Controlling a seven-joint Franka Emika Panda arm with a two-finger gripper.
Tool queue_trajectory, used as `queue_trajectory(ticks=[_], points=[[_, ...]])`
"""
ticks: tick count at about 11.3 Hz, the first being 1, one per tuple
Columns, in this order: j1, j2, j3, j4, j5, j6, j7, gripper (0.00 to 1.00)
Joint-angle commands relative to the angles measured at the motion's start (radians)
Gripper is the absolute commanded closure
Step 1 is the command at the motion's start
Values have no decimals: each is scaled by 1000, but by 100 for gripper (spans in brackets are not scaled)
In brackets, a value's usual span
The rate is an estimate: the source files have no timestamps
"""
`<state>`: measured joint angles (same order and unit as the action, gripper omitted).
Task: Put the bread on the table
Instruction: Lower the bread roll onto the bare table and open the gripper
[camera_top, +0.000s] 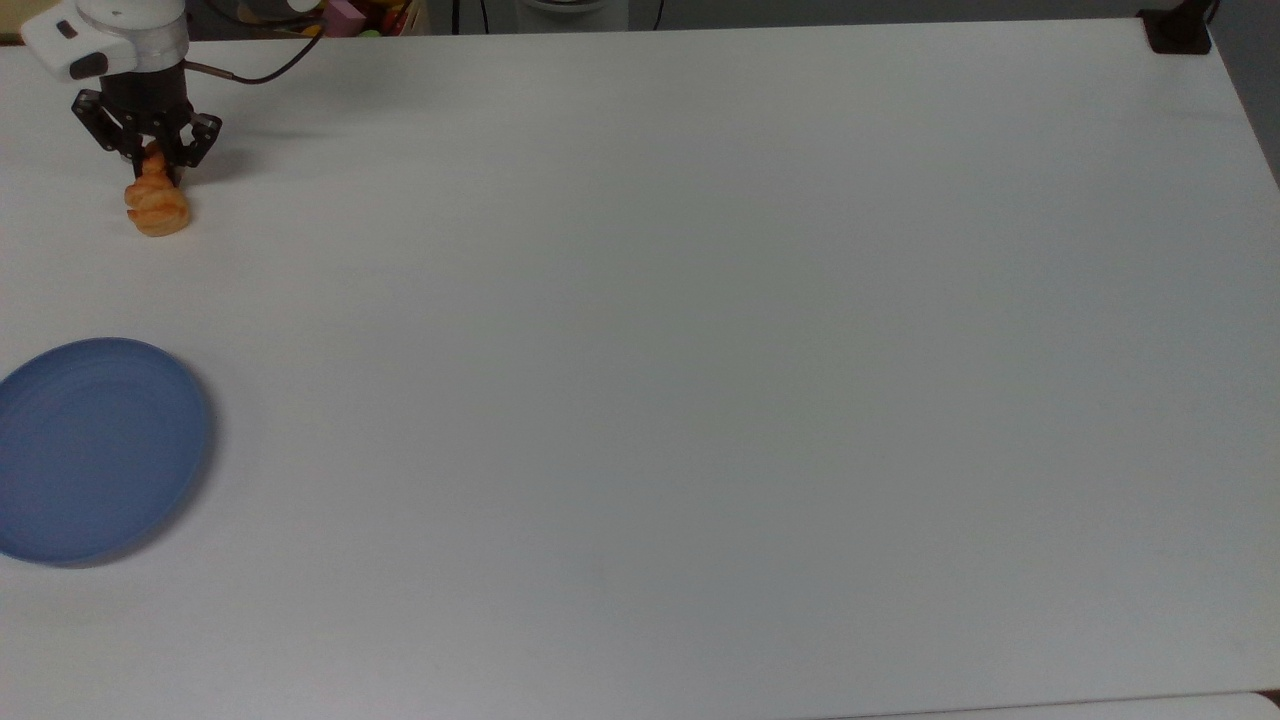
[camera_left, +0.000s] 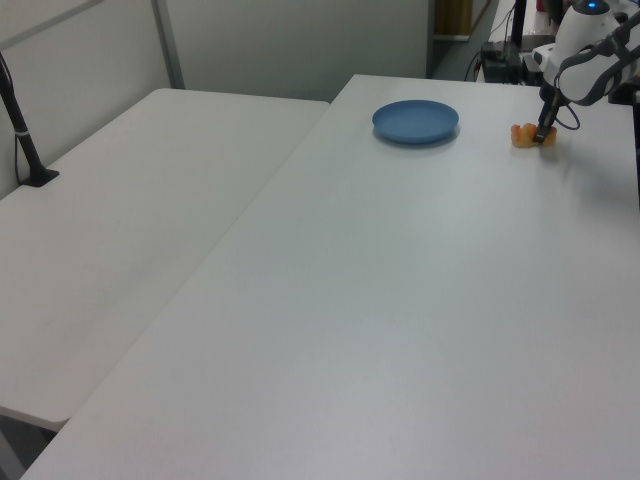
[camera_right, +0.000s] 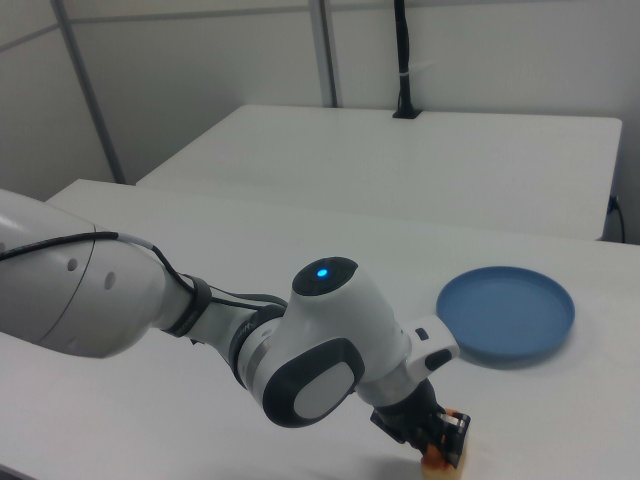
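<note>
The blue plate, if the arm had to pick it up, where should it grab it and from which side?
Probably the blue plate is best pinched at its raised rim, coming from above on the edge facing the gripper. It lies flat and shallow on the table, so the rim alone offers the fingers anything to grip.

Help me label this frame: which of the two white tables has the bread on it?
The table that also holds the blue plate; the bread sits between the gripper's fingers. The neighbouring table carries neither.
</note>
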<state>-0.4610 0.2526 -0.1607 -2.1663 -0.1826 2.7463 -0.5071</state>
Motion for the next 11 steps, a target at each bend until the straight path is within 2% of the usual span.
queue_trajectory(ticks=[1,3,6,10,11], points=[[-2,-21,-3,-33,-18,-13,10,19],[-2,-32,-2,-32,-20,-66,12,0],[-1,-56,-2,-26,-15,-88,13,0],[19,-145,12,16,-8,-237,45,0],[24,-185,48,23,-6,-272,100,0]])
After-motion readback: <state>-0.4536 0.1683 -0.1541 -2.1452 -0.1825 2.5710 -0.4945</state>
